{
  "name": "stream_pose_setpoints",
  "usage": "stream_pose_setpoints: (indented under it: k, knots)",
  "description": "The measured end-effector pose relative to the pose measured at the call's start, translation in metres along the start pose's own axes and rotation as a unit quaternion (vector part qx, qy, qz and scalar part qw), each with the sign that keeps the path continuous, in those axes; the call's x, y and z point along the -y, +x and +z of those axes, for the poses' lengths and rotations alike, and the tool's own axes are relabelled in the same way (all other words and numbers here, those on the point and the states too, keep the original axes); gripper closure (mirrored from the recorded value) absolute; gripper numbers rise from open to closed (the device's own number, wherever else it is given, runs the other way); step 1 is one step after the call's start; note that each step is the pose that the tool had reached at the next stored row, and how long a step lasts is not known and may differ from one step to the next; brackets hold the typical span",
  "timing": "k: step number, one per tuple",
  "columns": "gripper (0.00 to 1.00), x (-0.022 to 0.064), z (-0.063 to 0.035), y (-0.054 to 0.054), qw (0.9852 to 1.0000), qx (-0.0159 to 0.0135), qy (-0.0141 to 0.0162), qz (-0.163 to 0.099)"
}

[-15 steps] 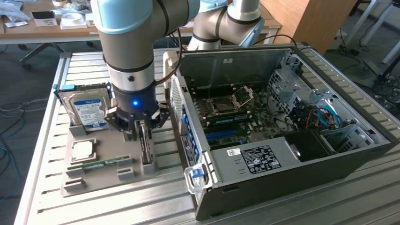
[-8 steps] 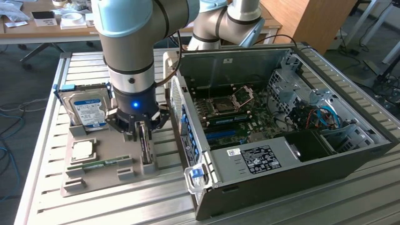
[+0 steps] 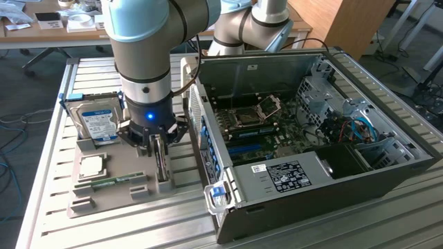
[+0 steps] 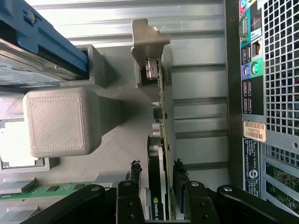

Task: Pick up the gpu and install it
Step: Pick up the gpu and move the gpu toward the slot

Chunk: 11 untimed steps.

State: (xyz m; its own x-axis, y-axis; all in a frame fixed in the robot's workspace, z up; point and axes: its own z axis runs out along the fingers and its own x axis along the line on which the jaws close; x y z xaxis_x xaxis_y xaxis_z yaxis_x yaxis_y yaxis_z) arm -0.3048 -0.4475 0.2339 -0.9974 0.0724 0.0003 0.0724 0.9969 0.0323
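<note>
The gpu [image 3: 161, 162] stands on edge in a slot of the grey holder tray [image 3: 104, 203], just beside the open computer case [image 3: 312, 129]. In the wrist view the gpu [image 4: 161, 112] is a thin card with a black edge, a green board face and a pale bracket [image 4: 149, 37] at its far end. My gripper [image 3: 156, 145] is lowered over the card. The gripper [image 4: 157, 173] is open, with one fingertip [image 4: 134, 173] on each side of the card and a small gap on the black side. The motherboard [image 3: 266, 135] lies exposed inside the case.
A blue-labelled hard drive [image 3: 97, 122] stands upright in the tray at the exterior view's left, with a CPU [image 3: 92, 166] and a green RAM stick [image 3: 118, 181] in front of it. The case's rear panel [image 4: 266, 93] runs close along the gpu. A raised grey tray block [image 4: 58, 121] sits near the fingers.
</note>
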Motion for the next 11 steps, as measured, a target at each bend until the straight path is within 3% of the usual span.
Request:
stream_pose_setpoints:
  k: [11]
  knots:
    - [0.58,-0.0014,0.0046,0.0001,1.0000,-0.0001,0.0002,0.000]
